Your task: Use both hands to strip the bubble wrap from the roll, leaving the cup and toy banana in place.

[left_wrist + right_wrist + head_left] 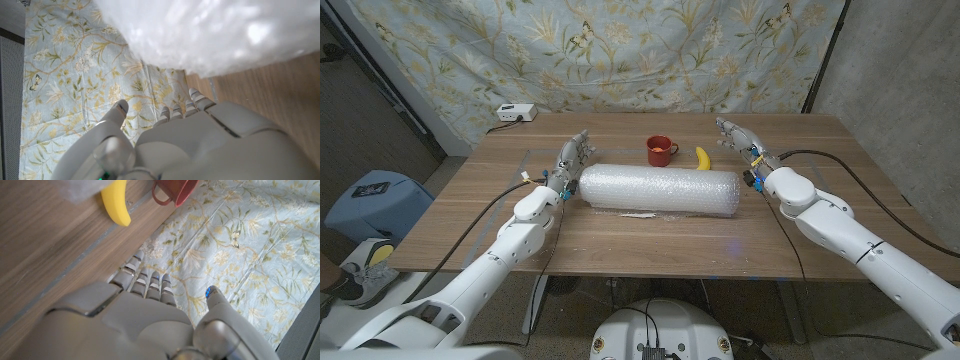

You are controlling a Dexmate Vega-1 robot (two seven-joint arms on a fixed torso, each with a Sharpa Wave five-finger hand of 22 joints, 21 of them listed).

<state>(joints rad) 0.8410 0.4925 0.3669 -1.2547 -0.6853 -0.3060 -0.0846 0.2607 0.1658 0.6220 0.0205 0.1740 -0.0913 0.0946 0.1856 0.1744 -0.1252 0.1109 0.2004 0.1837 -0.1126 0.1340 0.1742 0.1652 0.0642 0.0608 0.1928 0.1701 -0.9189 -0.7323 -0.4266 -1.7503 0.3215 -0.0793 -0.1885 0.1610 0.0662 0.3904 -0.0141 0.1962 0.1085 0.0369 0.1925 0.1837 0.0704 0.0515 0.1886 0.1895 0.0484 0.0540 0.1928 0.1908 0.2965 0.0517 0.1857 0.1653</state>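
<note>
Roll point(660, 190): we see it lying lengthwise across the table point(470, 215), wrapped in bubble wrap, between the two hands; a small white strip shows at its near side.
Roll, left wrist view point(210, 30): a blurred white mass just beside the fingers.
Left hand point(570, 160): at the roll's left end, fingers spread wide and reaching away from the robot, holding nothing; we cannot tell whether it touches the wrap.
Left hand, own view point(200, 140): fingers apart, nothing in them.
Right hand point(740, 138): near the roll's right end, apart from it, fingers spread, nothing held.
Right hand, own view point(145, 315): fingers apart over the table's far edge.
Cup point(661, 151): red, upright behind the roll, something orange inside.
Banana point(703, 158): just right of the cup, behind the roll.
Backdrop point(620, 50): we note a floral cloth behind the table.
</note>
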